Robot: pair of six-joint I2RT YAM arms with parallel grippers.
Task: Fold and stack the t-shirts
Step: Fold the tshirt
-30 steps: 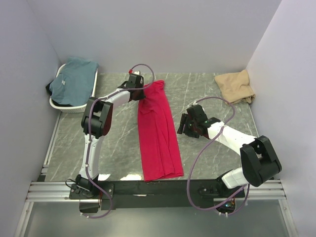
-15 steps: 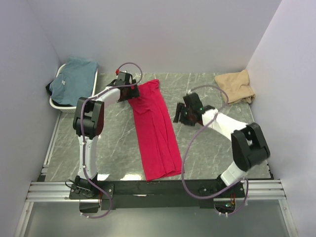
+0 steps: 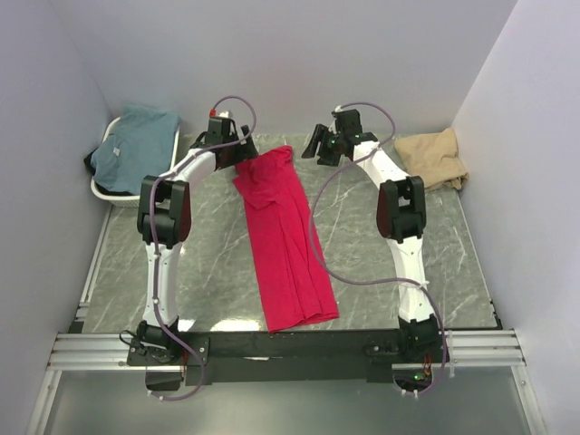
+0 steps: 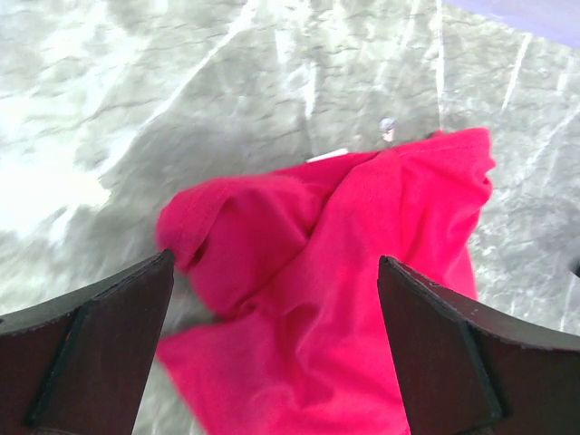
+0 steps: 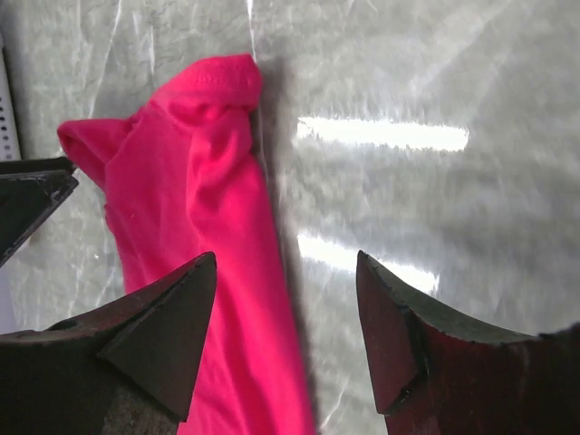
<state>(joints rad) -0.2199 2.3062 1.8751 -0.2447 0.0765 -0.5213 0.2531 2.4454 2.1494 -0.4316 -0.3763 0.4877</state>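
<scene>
The red shirt (image 3: 285, 240) lies in the middle of the gray table (image 3: 381, 272), folded into a long strip. Its long way runs from the far side to the near edge. It leans a bit, with the far end more to the left and the near end more to the right. The far end is bunched up and wrinkly, and I cannot tell where the sleeves are. My left gripper (image 4: 275, 263) is over that bunched end with its fingers spread wide, holding nothing. My left wrist camera cuts off the rest of the strip. My right gripper (image 5: 286, 256) is near the far end, on its right side, only partly open and holding nothing. The tan shirt (image 3: 433, 159) sits crumpled in the far right corner. The blue shirt (image 3: 136, 145) lies on top of the white basket (image 3: 122, 195) at the far left and hides most of it.
</scene>
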